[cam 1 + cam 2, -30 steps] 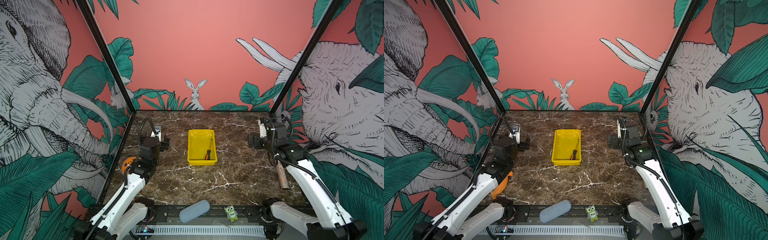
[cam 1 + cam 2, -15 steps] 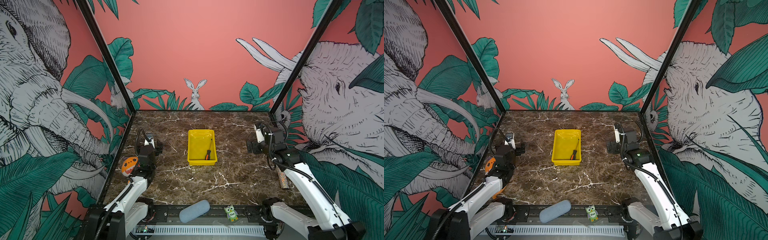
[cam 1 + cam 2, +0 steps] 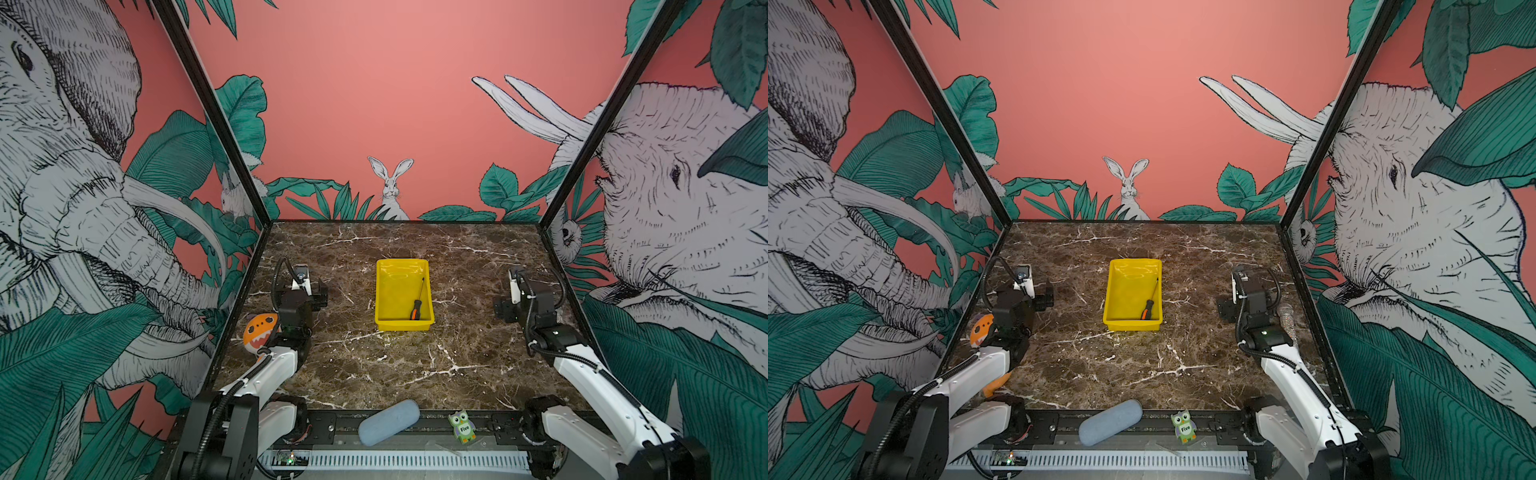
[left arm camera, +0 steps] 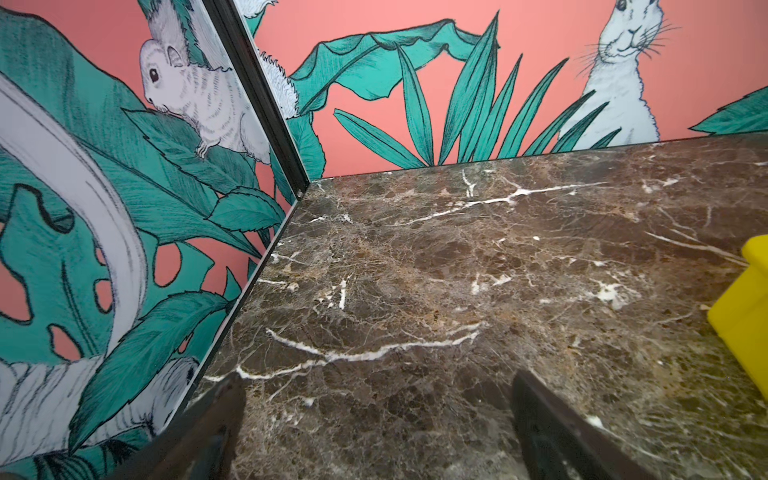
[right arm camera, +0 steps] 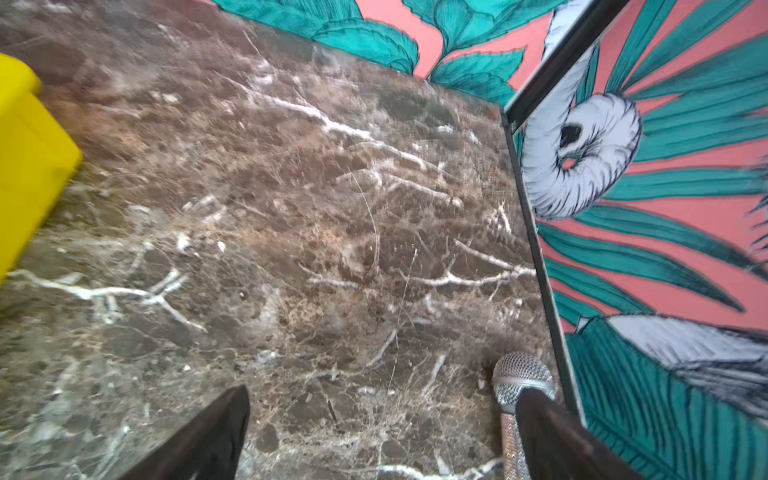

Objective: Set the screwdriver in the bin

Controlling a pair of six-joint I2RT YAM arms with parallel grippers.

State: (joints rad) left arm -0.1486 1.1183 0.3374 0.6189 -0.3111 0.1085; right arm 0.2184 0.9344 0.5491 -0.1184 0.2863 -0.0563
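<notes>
The screwdriver (image 3: 417, 300) lay inside the yellow bin (image 3: 395, 286), along its right wall with the handle at the near end. The bin sat in the middle of the marble surface (image 3: 374, 361). Left of it and well apart, the left pincer (image 4: 376, 382) stood spread wide, grasping nothing. The right pincer (image 5: 384, 395), on the bin's other side, was likewise released and empty, with a glittery microphone (image 5: 521, 378) near one finger.

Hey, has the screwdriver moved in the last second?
No. The screwdriver lies where it did in the bin, handle by the near wall.
</notes>
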